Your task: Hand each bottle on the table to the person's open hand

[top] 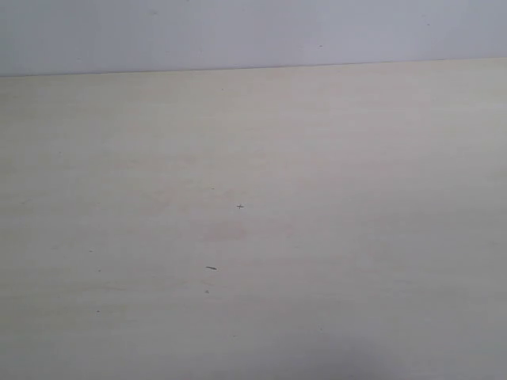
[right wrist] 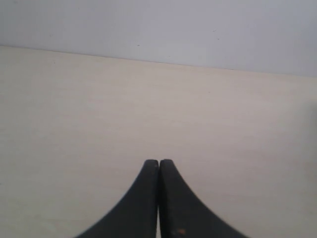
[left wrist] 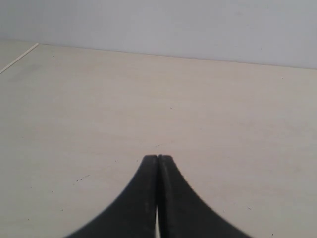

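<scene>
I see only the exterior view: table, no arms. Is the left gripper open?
Observer: No. The left wrist view shows the left gripper shut, fingertips touching, holding nothing.
Operator: And the right one?
Observer: The right gripper is shut too, with nothing in it.
Operator: What else do the wrist views show?
Observer: Only the table and the wall behind it.

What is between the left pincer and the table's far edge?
Only bare table with a few tiny dark specks, as the left wrist view shows. The left pincer is shut.
</scene>
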{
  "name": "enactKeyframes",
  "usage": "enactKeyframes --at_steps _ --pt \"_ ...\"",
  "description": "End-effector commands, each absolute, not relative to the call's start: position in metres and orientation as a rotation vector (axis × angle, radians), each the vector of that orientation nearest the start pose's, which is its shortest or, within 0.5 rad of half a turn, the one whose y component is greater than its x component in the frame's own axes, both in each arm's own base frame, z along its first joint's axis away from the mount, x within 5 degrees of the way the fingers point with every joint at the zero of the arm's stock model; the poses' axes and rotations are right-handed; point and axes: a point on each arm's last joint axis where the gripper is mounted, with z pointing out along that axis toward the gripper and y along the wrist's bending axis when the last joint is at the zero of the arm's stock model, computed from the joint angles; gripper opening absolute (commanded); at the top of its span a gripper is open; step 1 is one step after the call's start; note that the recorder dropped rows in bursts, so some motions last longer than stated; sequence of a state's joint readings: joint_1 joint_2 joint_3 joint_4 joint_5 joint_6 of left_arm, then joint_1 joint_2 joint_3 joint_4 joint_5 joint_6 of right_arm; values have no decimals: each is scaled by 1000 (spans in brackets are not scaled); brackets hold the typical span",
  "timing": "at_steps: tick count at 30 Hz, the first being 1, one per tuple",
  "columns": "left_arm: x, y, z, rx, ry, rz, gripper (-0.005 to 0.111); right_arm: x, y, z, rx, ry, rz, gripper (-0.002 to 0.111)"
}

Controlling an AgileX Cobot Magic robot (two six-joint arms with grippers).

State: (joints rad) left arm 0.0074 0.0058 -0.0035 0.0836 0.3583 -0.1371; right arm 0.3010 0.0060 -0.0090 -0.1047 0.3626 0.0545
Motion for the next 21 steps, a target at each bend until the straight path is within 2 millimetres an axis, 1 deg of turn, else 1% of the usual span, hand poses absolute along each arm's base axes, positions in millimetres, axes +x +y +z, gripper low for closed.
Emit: enactKeyframes --at_steps 1,17,21 --pt "53 3 181 -87 1835 -12 0 52 12 183 -290 1814 136 0" --pt "53 3 181 -83 1835 -15 0 52 12 183 -290 1814 136 0" --pt "53 -1 181 -24 1837 -61 0 52 12 183 -290 1814 136 0"
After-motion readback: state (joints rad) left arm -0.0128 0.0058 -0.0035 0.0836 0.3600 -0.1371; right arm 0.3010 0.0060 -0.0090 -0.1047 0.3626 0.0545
